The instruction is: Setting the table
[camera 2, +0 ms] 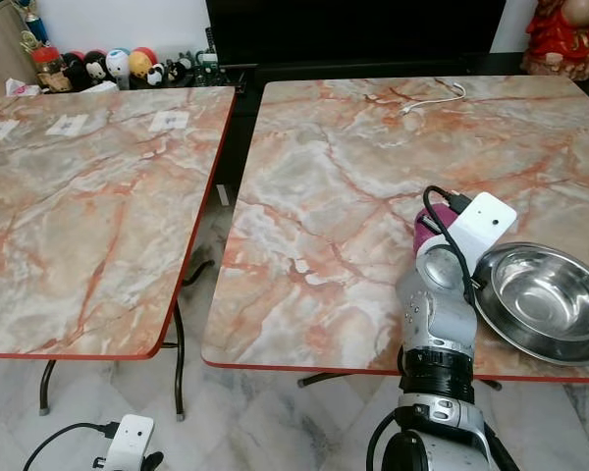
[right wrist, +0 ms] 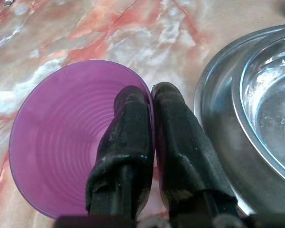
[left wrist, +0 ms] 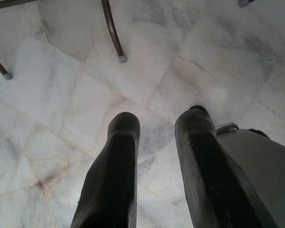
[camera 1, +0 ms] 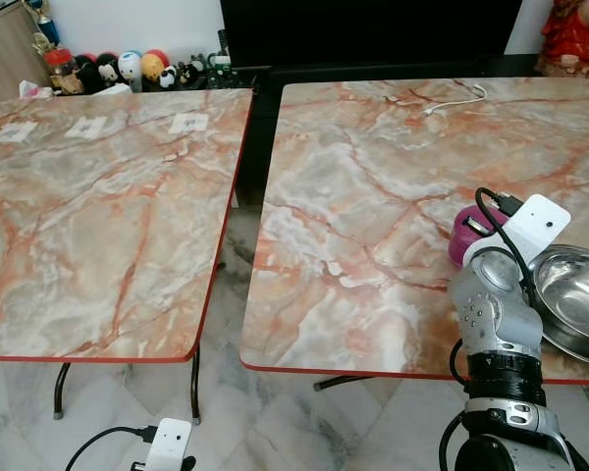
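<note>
The left gripper (left wrist: 154,156) is hanging idle over the floor (left wrist: 61,109), well to the left of the bowl (camera 2: 545,299), with its fingers spread apart and holding nothing. The right gripper (right wrist: 149,142) is pinching the rim of the purple cup (right wrist: 61,142), one finger inside and one outside the wall, while the cup is sitting on the table (camera 2: 353,186) just left of the bowl. The cup is looking like thin, light plastic that may flex and slip, so a gentle rim pinch is probably suiting it best.
</note>
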Tool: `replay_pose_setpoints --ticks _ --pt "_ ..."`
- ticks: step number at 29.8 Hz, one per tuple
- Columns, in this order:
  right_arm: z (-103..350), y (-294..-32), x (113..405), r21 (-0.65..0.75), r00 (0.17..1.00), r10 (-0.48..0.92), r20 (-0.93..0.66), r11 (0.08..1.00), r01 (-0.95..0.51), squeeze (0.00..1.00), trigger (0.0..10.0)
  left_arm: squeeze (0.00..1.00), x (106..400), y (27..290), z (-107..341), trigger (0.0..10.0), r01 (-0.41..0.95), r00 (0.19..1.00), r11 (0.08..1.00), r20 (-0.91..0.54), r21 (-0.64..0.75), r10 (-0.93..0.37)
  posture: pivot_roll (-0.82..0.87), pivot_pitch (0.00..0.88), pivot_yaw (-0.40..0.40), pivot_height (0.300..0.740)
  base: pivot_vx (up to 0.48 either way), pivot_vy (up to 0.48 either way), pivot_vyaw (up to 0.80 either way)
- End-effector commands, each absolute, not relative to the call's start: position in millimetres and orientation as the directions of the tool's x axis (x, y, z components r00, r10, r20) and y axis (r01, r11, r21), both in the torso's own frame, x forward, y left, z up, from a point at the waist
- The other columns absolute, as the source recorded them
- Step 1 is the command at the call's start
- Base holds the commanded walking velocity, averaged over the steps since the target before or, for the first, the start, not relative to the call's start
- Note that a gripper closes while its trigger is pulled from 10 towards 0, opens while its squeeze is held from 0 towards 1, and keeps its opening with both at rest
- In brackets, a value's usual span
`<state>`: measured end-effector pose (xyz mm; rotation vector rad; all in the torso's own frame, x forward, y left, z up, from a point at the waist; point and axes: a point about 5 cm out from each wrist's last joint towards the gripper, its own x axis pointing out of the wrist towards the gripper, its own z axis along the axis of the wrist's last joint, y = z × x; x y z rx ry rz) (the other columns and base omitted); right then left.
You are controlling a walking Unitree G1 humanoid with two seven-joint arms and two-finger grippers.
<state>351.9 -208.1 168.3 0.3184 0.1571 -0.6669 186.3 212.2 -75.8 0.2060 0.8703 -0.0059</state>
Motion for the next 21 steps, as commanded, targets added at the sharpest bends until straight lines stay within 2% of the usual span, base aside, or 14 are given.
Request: replay_pose_setpoints --ticks 1,5,14,15,17,18,21 --pt "168.0 -207.7 351.3 0.250 0.773 -0.582 -0.251 0.733 0.633 0.35 10.0 0.00 181.0 216.4 -77.9 10.0 0.082 0.629 0.979 -0.772 0.185 0.093 -0.11 0.087 0.063 0.740 0.000 0.000 0.00" --pt "165.8 -206.6 351.3 0.255 0.772 -0.579 -0.262 0.731 0.634 0.32 10.0 0.00 180.9 216.4 -77.9 10.0 0.082 0.629 0.979 -0.772 0.185 0.094 -0.11 0.087 0.062 0.740 0.000 0.000 0.00" --pt "165.1 -207.1 351.0 0.262 0.765 -0.585 -0.268 0.720 0.642 0.35 10.0 0.00 181.1 216.5 -77.8 10.0 0.082 0.629 0.979 -0.771 0.188 0.095 -0.11 0.085 0.063 0.740 0.000 0.000 0.00" --pt "165.0 -207.2 350.8 0.263 0.762 -0.589 -0.269 0.717 0.646 0.59 10.0 0.00 181.1 216.5 -77.8 10.0 0.083 0.629 0.979 -0.771 0.188 0.095 -0.11 0.085 0.064 0.740 0.000 0.000 0.00" --pt "164.8 -207.3 350.5 0.266 0.759 -0.592 -0.271 0.712 0.650 0.60 10.0 0.00 181.1 216.5 -77.8 10.0 0.083 0.629 0.979 -0.771 0.188 0.094 -0.11 0.085 0.064 0.740 0.000 0.000 0.00" --pt "164.7 -207.5 350.4 0.267 0.757 -0.594 -0.272 0.709 0.652 0.71 10.0 0.00 181.1 216.4 -77.9 10.0 0.084 0.629 0.979 -0.771 0.188 0.094 -0.11 0.085 0.064 0.740 0.000 0.000 0.00" --pt "165.0 -206.9 350.6 0.268 0.758 -0.593 -0.272 0.710 0.651 0.70 10.0 0.00 180.9 216.5 -78.0 10.0 0.083 0.629 0.979 -0.772 0.189 0.095 -0.11 0.084 0.064 0.740 0.000 0.000 0.00"
